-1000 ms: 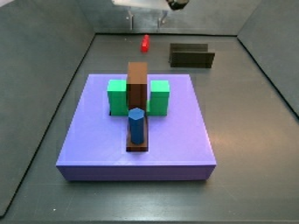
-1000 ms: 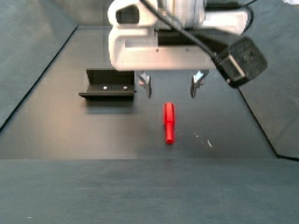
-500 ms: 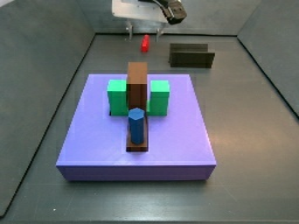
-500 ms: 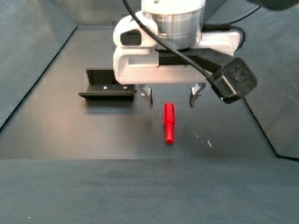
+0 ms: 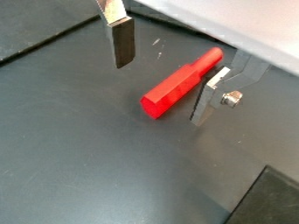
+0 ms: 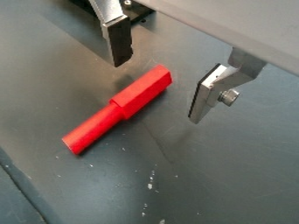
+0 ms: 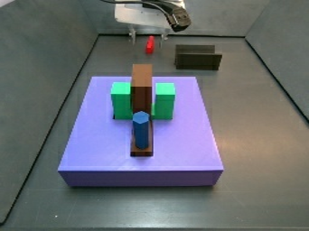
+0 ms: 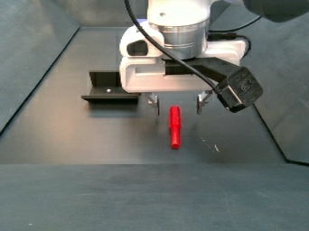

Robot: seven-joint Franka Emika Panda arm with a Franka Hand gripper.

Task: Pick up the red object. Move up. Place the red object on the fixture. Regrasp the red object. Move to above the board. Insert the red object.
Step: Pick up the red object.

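The red object is a short slim peg lying flat on the dark floor; it also shows in both wrist views and in a side view. My gripper is open and low over the peg's thicker end, with one finger on each side and a gap to both. It also shows in both wrist views. The fixture stands on the floor beside the peg. The purple board lies apart from the gripper.
On the board stand two green blocks, a long brown bar and an upright blue peg. Dark walls enclose the floor on the sides and back.
My gripper has come down toward the red peg, its open fingers now straddling the peg's end. The peg has not moved.
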